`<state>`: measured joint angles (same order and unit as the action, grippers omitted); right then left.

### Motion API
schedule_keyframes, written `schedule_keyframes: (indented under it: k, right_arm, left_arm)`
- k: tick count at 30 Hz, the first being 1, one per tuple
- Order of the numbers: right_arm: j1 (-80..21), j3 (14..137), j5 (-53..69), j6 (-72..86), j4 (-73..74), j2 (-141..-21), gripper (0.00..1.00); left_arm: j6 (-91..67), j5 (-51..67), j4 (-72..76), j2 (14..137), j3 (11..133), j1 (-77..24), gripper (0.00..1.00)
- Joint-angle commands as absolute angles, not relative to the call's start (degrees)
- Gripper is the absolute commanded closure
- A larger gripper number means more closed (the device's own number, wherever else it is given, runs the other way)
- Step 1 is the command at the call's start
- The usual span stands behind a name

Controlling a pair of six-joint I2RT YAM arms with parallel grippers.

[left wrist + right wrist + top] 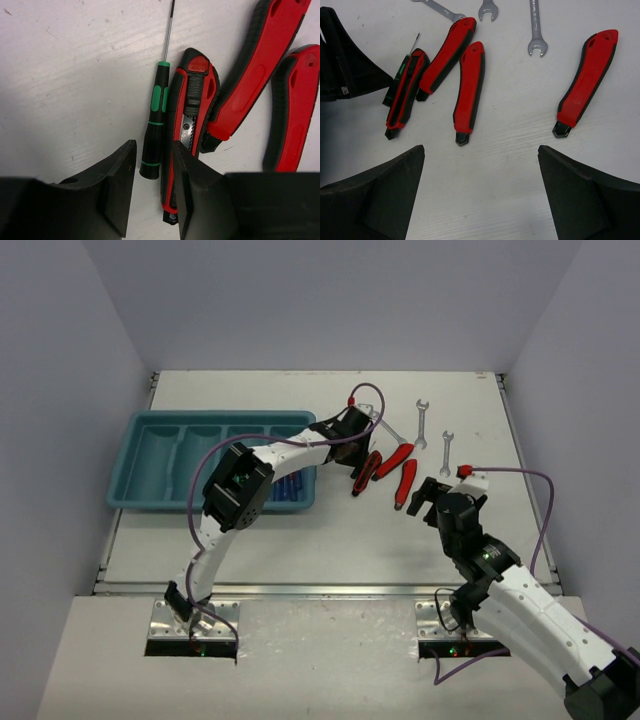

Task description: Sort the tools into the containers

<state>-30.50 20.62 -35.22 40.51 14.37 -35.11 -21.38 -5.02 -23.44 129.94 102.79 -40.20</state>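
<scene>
My left gripper [154, 145] is down at the table, its jaws narrowed but still open around the butt end of a black-and-green screwdriver [156, 115]. The screwdriver lies flat, touching a red-and-black utility knife [192, 100], whose right side my right finger [192, 195] partly covers. Several more red-handled tools [469, 90] lie to the right. Three silver wrenches [535, 30] sit beyond them. The right gripper [481, 150] hovers wide open over bare table with nothing in it. At the left stands the teal tray [150, 465], with blue-handled tools [288, 490] in its rightmost compartment.
The left arm [235, 490] arches over the tray's right end and hides part of it. The right arm [500, 575] rises from the near right. Grey walls close in the table on three sides, with a metal rail [330, 590] along its near edge.
</scene>
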Motion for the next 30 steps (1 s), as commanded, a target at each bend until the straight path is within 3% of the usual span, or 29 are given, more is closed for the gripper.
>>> schedule_keyframes:
  k: [1,22,30]
  right_arm:
    - [-30.30,21.82,-35.68,40.37,13.39,-35.48,0.06]
    - [-30.32,21.72,-35.24,40.43,13.36,-35.35,0.07]
    - [-30.27,21.68,-35.24,40.37,13.36,-34.87,0.07]
  left_arm:
    - [-20.86,-5.35,-22.64,131.26,105.35,-39.78,0.68]
    - [-19.45,-4.40,-27.71,137.80,107.29,-38.88,0.75]
    - [-18.93,-3.85,-27.60,135.97,102.93,-36.98,0.66]
